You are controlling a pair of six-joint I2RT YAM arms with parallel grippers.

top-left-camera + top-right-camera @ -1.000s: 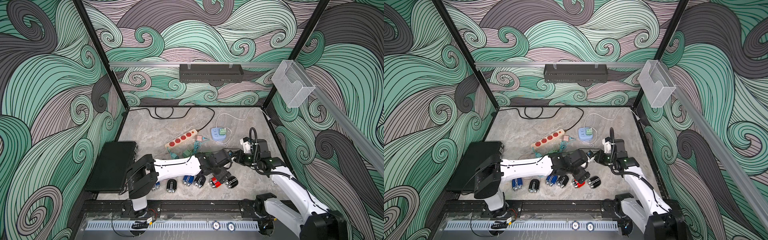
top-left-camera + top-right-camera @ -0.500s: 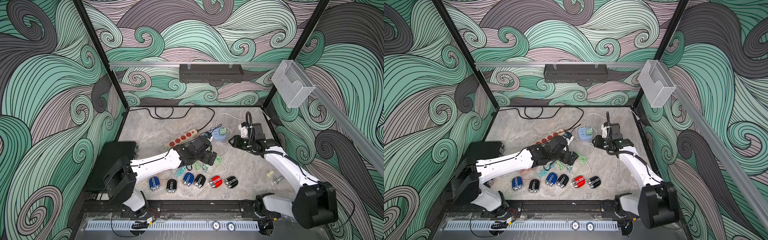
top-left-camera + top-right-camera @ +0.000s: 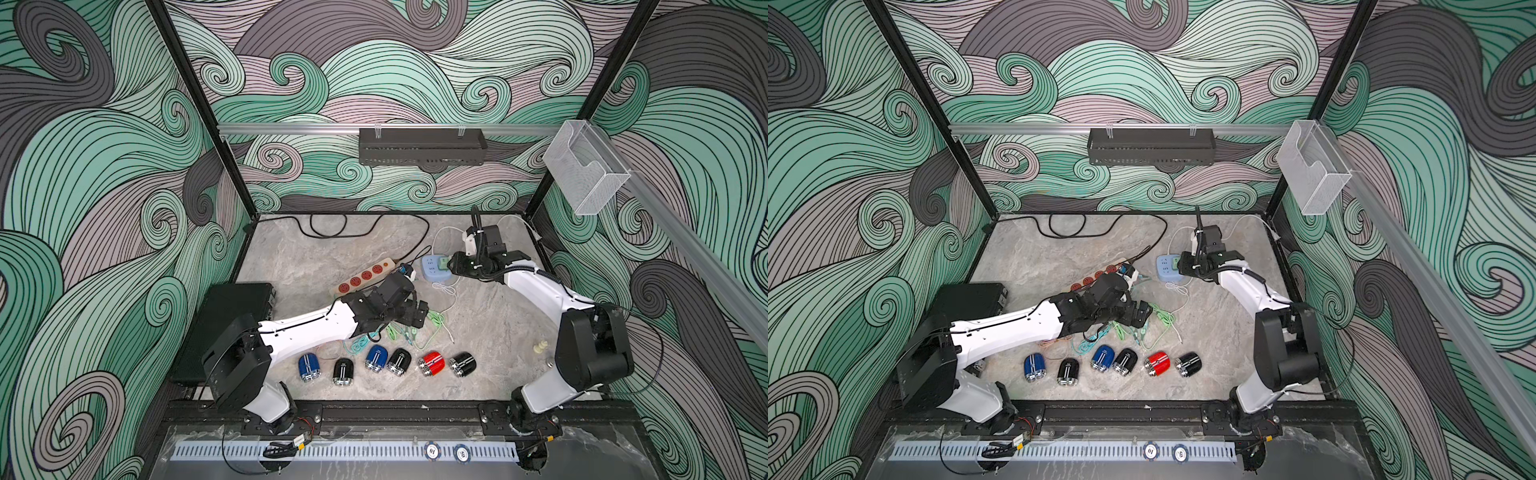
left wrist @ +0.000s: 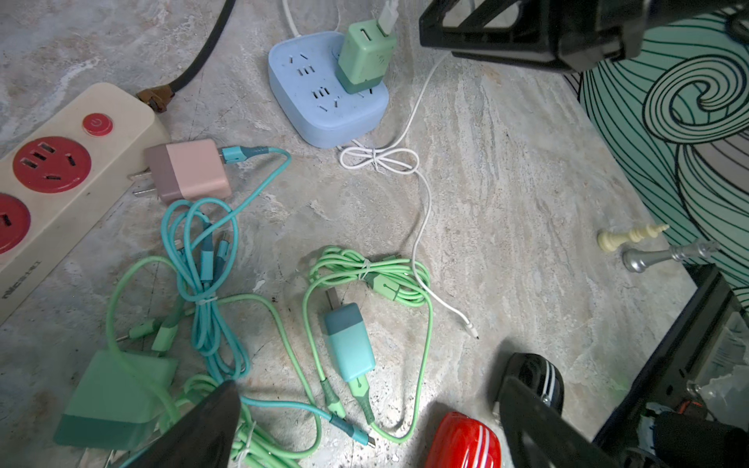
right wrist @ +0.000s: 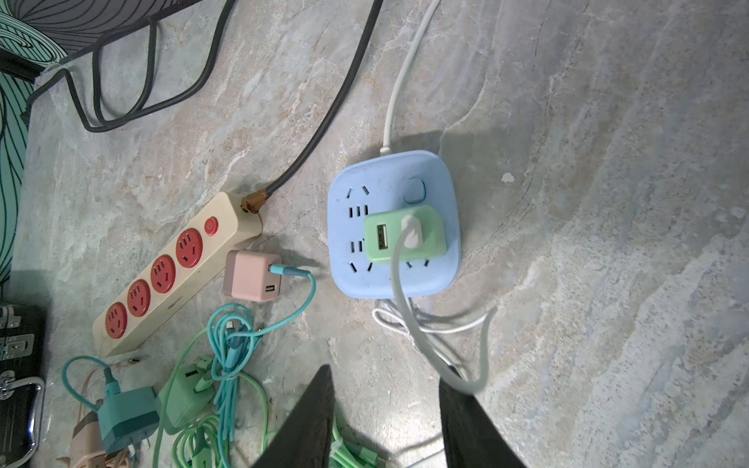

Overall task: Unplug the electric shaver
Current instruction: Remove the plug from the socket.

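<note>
Left end effector (image 3: 419, 312) hangs wide open and empty over tangled green cables (image 4: 364, 269). The right end effector (image 5: 385, 372), jaws parted and gripping nothing, hovers by a green adapter (image 5: 405, 235) plugged into a blue socket block (image 5: 340, 227). Six electric shavers (image 3: 399, 361) lie in a row near the front of the surface (image 3: 316, 257).

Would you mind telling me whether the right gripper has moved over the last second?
Yes. The right gripper has moved rearward, away from the row of shavers, and now sits beside the blue socket cube.
</note>
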